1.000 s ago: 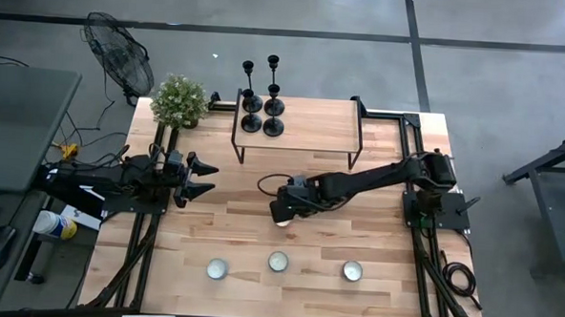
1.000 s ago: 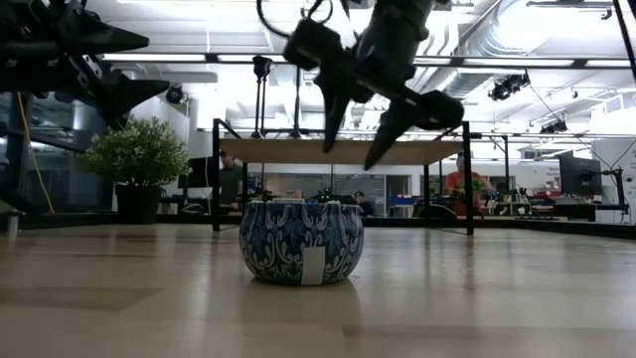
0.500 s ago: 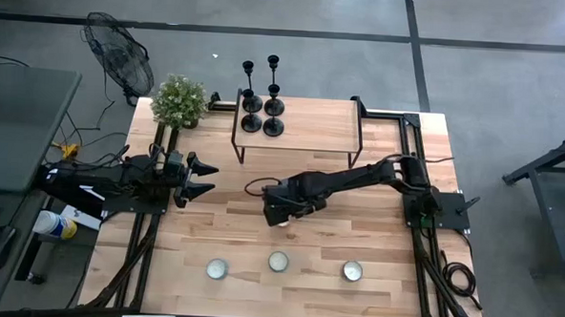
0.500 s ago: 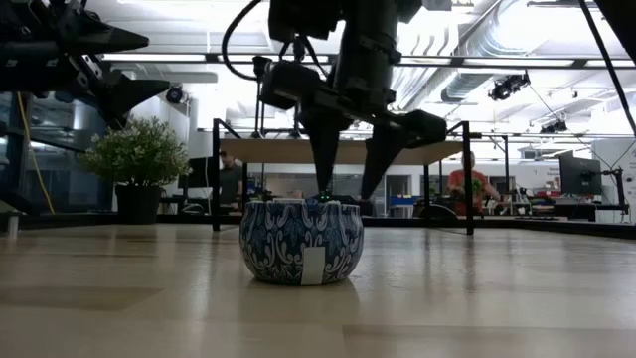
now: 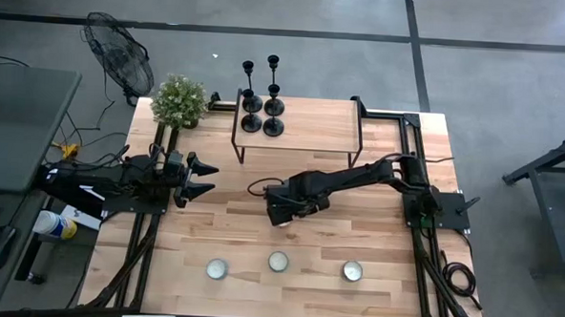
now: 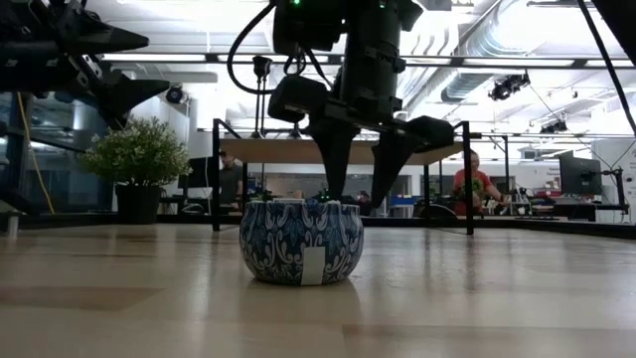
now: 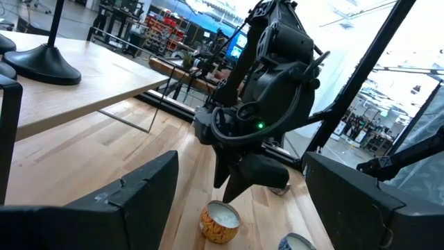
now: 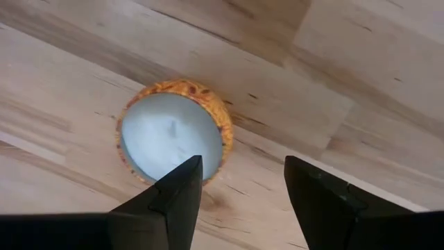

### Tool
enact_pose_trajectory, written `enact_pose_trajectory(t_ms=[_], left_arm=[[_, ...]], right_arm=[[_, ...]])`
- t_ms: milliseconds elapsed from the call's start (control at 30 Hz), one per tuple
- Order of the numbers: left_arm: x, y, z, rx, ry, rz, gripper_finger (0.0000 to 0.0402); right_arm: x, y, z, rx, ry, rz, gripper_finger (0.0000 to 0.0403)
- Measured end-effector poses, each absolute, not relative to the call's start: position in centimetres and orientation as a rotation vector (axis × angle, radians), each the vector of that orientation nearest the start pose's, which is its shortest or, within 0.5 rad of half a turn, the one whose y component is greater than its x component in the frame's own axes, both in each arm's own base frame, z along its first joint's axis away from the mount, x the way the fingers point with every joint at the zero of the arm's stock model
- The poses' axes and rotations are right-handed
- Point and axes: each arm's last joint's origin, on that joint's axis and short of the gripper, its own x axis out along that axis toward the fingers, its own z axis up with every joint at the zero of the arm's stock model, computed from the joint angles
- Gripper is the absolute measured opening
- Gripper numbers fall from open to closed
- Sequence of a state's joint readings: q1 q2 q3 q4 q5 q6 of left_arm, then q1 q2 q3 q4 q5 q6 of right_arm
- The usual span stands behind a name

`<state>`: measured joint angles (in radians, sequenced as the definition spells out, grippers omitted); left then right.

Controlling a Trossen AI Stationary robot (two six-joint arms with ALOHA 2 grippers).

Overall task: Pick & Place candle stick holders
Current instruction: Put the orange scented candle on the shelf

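Four black candle stick holders (image 5: 262,105) stand on their round bases at the far left end of a raised wooden shelf (image 5: 313,122); one base (image 7: 41,64) shows in the left wrist view. My right gripper (image 5: 278,212) points straight down, open, low over the table's middle. Just under it an orange patterned candle cup (image 8: 173,135) with white wax stands on the table, beside one finger (image 8: 170,198) and not between the two. My left gripper (image 5: 201,179) waits open and level at the table's left side.
Three low candle cups (image 5: 217,268) (image 5: 278,262) (image 5: 352,270) stand in a row near the table's front edge; a blue patterned one (image 6: 301,242) fills the low view's foreground. A potted plant (image 5: 180,100) stands at the far left corner. People sit in the room beyond.
My right gripper has come down toward the table and a little toward its left edge, and has tipped from a slant until its fingers point straight down over the orange cup.
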<state>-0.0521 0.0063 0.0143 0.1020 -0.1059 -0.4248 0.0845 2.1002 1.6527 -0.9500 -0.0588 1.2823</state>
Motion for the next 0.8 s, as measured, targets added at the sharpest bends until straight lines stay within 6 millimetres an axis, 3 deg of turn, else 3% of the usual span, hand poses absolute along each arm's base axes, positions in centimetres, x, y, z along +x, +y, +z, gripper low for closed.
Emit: enact_pose_trajectory(t_ms=[400, 800], left_arm=[[9.6, -0.2, 17.8, -0.433, -0.119, 0.029, 0.0303], [9.6, -0.2, 17.8, -0.433, -0.119, 0.029, 0.0303]], right_arm=[[41.9, 3.5, 17.9, 1.046, 1.256, -0.772, 0.0136], [42.1, 3.5, 17.2, 1.039, 1.269, -0.774, 0.013]])
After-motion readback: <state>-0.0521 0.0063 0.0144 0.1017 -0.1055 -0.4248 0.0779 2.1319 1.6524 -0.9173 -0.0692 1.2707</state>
